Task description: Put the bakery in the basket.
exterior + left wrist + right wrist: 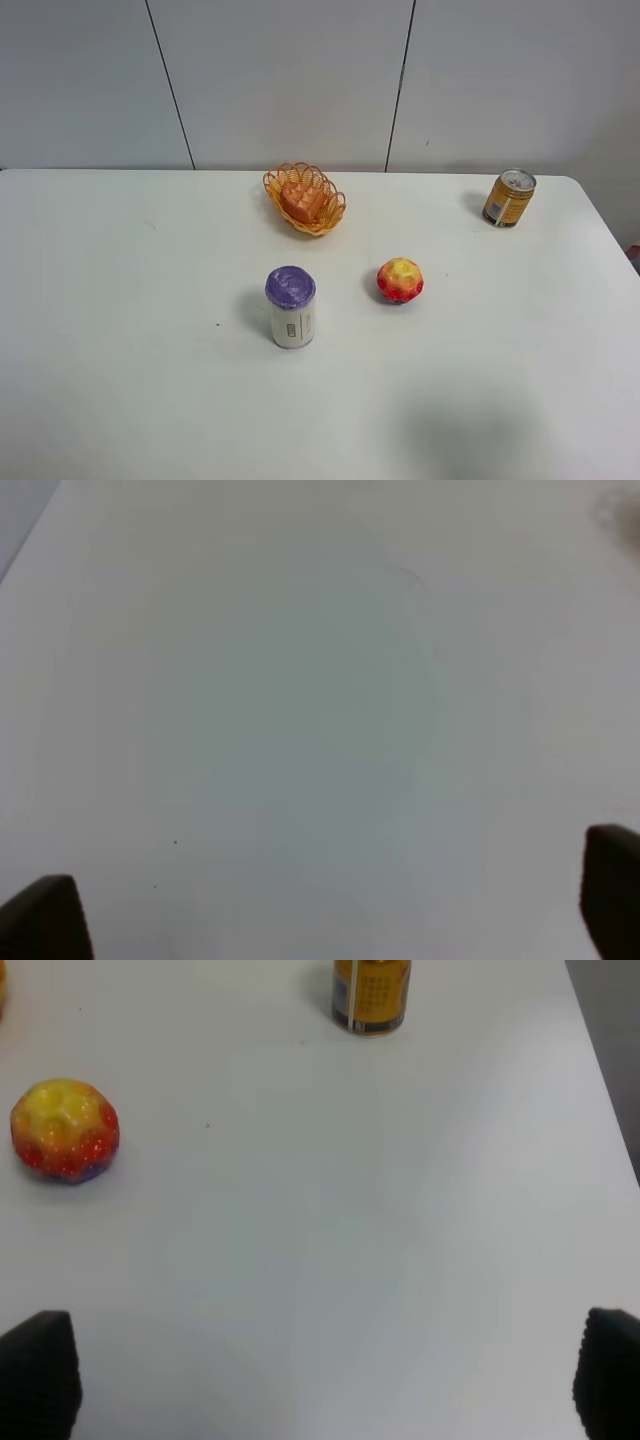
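No brand name could be read on either can: the yellow can (509, 198) carried dark print too small to make out, with a blue-and-white panel down one side, and the white can (292, 308) showed only a small grey rectangular mark on its label. The white can was a smooth cylinder with a bumpy purple lid; the yellow one had a bright metal top.

The bakery (302, 200), an orange-brown wedge with a grid-pressed top, lay inside the basket (331, 219), an oval of orange wicker-style weave with a looped, scalloped rim, at the far middle of the white tabletop (120, 300). The round red-and-yellow fruit (400, 280), dimpled and glossy, sat just right of the white can and apart from it.

The left gripper (330, 905) had its dark jaws spread wide over bare tabletop, holding nothing. The right gripper (325, 1375) likewise had its textured jaws far apart and empty, fruit and yellow can beyond them.
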`<action>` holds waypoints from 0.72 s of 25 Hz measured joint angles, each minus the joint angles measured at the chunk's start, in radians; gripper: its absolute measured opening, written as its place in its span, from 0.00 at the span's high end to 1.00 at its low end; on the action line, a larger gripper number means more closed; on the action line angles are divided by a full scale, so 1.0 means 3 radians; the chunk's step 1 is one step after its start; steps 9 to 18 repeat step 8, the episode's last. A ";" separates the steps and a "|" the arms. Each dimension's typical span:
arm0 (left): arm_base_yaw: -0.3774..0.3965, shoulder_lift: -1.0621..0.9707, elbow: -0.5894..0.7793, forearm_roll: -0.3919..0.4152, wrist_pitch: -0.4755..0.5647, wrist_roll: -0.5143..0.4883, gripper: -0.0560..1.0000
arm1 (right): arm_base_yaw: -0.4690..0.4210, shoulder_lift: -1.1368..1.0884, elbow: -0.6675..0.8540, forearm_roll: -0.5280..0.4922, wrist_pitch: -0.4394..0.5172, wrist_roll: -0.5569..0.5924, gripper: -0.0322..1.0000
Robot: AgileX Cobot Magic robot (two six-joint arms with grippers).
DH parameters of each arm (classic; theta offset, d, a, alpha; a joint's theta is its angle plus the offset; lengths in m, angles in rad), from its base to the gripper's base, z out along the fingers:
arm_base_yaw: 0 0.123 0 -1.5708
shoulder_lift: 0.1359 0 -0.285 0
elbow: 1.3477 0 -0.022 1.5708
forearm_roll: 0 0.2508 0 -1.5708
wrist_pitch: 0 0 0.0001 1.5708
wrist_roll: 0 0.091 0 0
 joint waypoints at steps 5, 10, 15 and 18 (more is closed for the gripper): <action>0.0000 0.0000 0.0000 0.0000 0.0000 0.0000 0.00 | 0.0000 0.0000 0.0000 0.0000 -0.0034 0.0000 0.01; 0.0000 0.0000 0.0000 0.0000 0.0000 0.0000 0.00 | 0.0000 0.0000 0.0000 0.0000 -0.0034 0.0000 0.01; 0.0000 0.0000 0.0000 0.0000 0.0000 0.0000 0.00 | 0.0000 0.0000 0.0000 0.0000 -0.0034 0.0000 0.01; 0.0000 0.0000 0.0000 0.0000 0.0000 0.0000 0.00 | 0.0000 0.0000 0.0000 0.0000 -0.0034 0.0000 0.01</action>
